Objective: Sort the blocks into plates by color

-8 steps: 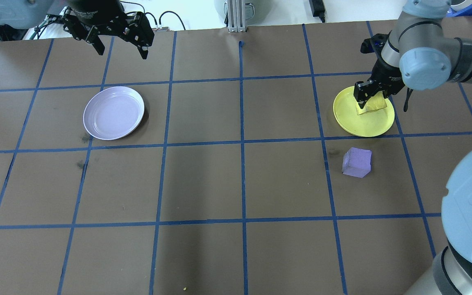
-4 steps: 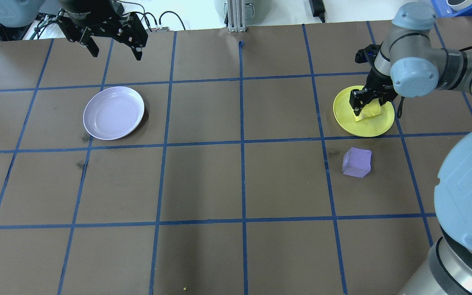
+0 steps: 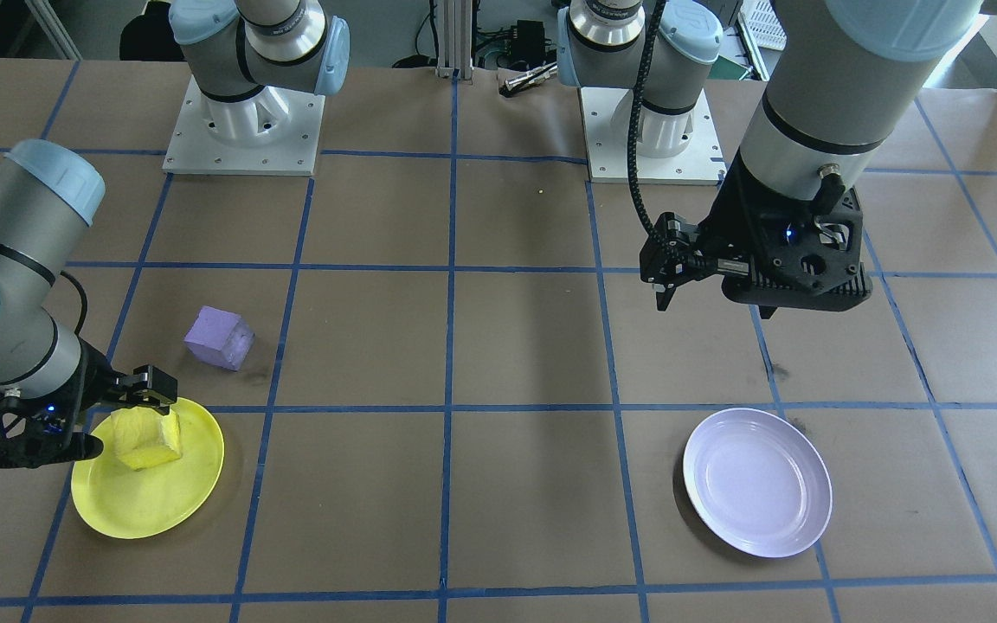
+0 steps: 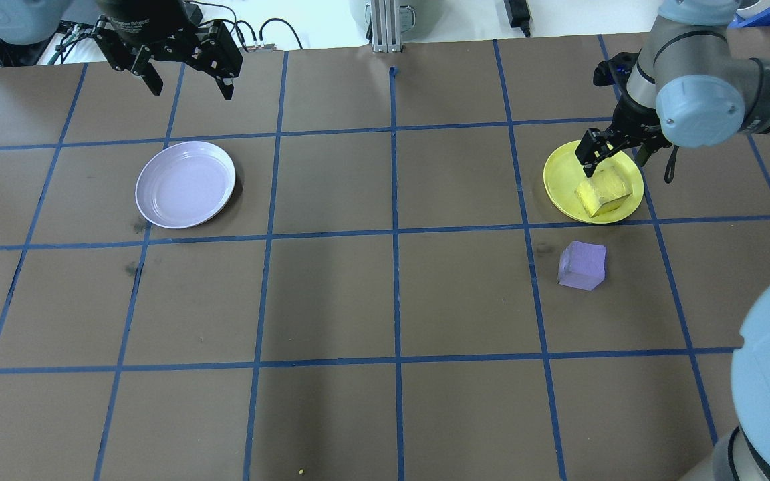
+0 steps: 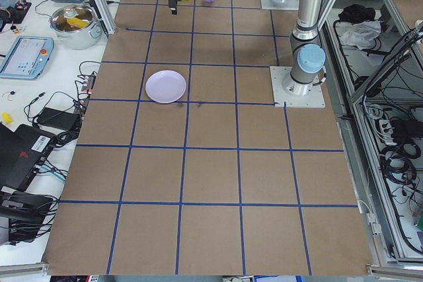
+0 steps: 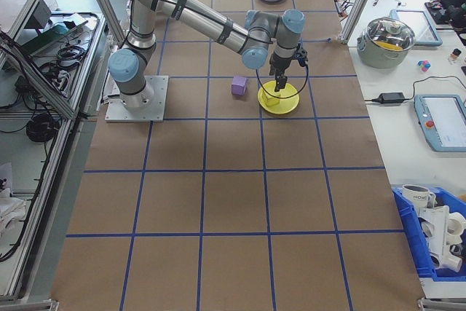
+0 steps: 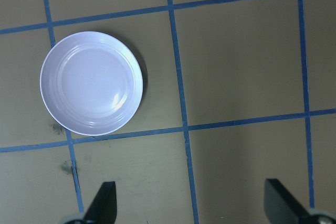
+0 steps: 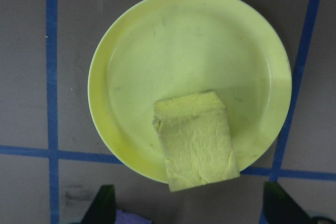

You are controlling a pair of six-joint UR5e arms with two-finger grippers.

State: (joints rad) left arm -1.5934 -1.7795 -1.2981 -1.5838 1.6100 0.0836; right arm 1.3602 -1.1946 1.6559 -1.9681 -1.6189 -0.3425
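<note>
In the overhead view the yellow block (image 4: 603,192) lies tilted in the yellow plate (image 4: 562,175) at right of frame, free of the right gripper (image 4: 611,148), which hangs above the plate's far side with jaws apart. The purple block (image 4: 583,265) sits on the counter (image 4: 385,300) just below that plate. At left lies the lavender plate (image 4: 186,184); the left gripper (image 4: 188,77) hovers at upper left, jaws apart.

Open tabletop around purple block (image 4: 583,265)

Grey arms, pale-blue joint caps, black grippers, black cables.
</note>
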